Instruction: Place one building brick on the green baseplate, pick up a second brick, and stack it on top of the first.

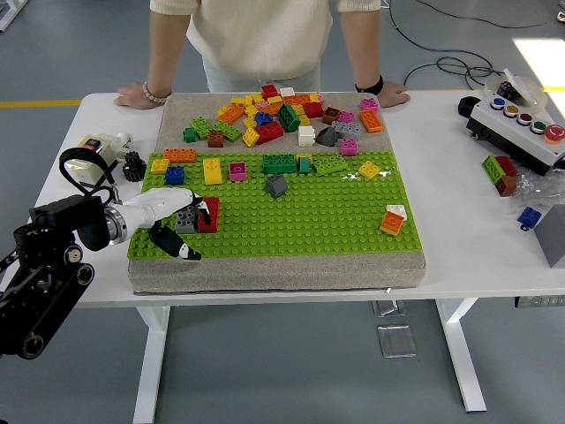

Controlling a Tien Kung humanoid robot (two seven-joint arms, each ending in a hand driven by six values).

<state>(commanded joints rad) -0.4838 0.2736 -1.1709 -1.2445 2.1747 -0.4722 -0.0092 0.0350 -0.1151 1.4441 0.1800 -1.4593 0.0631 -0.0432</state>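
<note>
White table point(459, 256) carries the green baseplate point(300, 212) at frame centre. At its left edge, the left hand point(172, 225) has its fingers around a grey brick beside a red brick.
</note>
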